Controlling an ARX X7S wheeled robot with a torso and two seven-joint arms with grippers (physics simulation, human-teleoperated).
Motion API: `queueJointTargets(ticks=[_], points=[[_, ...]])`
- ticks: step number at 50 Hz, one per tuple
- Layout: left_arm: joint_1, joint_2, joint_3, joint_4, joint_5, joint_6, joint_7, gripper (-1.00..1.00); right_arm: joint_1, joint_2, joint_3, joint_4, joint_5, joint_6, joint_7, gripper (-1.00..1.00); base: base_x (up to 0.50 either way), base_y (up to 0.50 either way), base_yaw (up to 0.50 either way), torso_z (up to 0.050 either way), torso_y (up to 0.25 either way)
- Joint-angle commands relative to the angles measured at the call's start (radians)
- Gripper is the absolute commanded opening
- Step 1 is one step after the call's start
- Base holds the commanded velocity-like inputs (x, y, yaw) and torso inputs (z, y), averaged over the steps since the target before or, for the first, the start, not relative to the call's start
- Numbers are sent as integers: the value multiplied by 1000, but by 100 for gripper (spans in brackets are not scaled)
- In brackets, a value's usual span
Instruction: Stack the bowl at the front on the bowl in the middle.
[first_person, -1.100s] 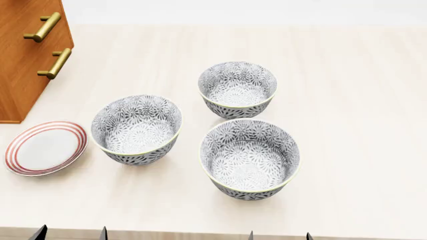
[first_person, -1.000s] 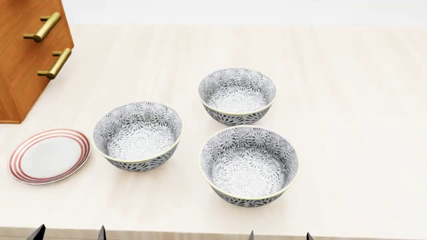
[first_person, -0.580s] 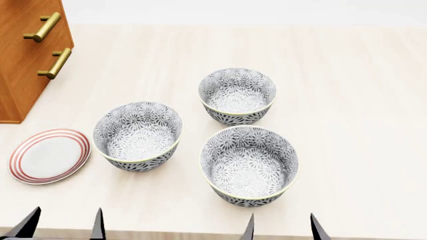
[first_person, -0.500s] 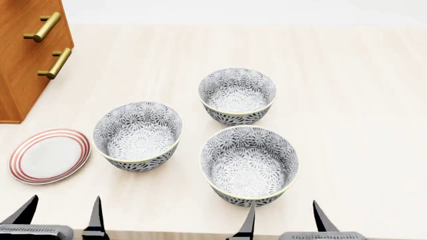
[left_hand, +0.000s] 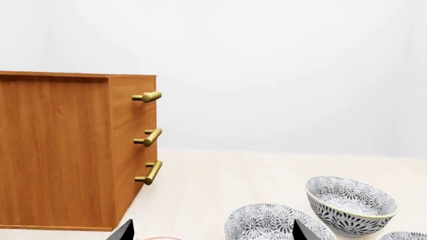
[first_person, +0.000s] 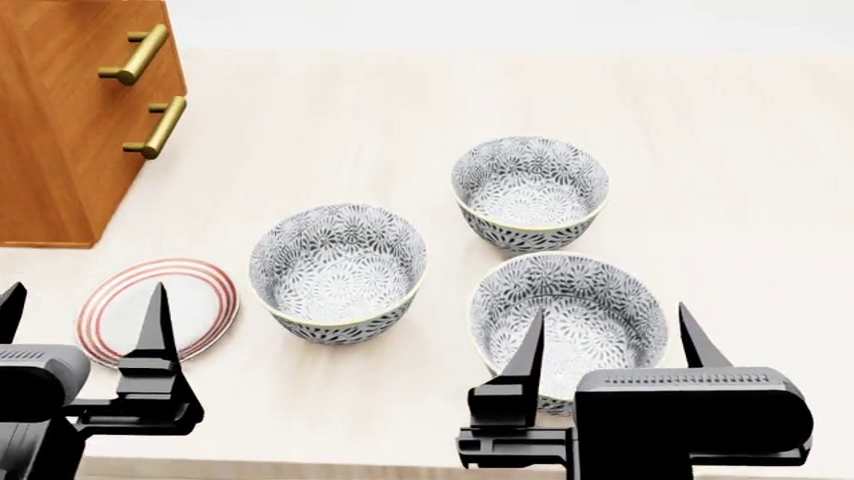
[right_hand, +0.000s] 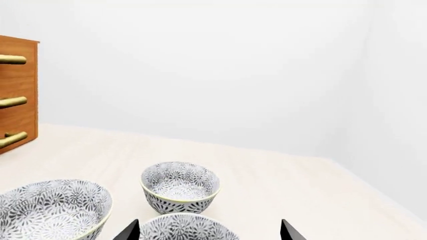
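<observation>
Right gripper (first_person: 611, 340) wide open over front bowl (first_person: 571, 320), middle bowl (first_person: 339, 271) between both grippers, left gripper (first_person: 83, 318) wide open above plate (first_person: 200, 305)

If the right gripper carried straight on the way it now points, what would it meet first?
Probably the front bowl, directly ahead of the open right gripper; the wrist view shows its rim between the fingertips. Height is unclear, so it might pass above.

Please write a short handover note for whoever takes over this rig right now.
Left gripper: jaws open, empty, above the red-ringed plate.
Right gripper: jaws open, empty, at the near side of the front bowl.
Middle bowl stands left of the front bowl; the third bowl stands behind.
Done: nothing is grasped or stacked.
Left: grasp the front bowl, lift it, set it into the middle bowl.
</observation>
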Motion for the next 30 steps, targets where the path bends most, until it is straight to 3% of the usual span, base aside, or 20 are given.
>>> queueJointTargets(ticks=[1, 5, 22, 30], points=[[-28, -11, -2, 16, -13, -18, -21, 100, 32, 11, -16, -30, -8, 51, 19, 100, 0, 500, 0, 0, 0], [-24, -14, -1, 12, -16, -8, -25, 100, 30, 14, -25, -21, -7, 37, 20, 100, 0, 500, 0, 0, 0], [-6, -21, 10, -12, -19, 34, -49, 100, 8, 39, -41, 7, 21, -27, 0, 100, 0, 115, 0, 0, 0], [-8, -27, 16, -13, -24, 39, -57, 100, 20, 39, -51, 19, 16, -15, 12, 100, 487, 0, 0, 0, 0]])
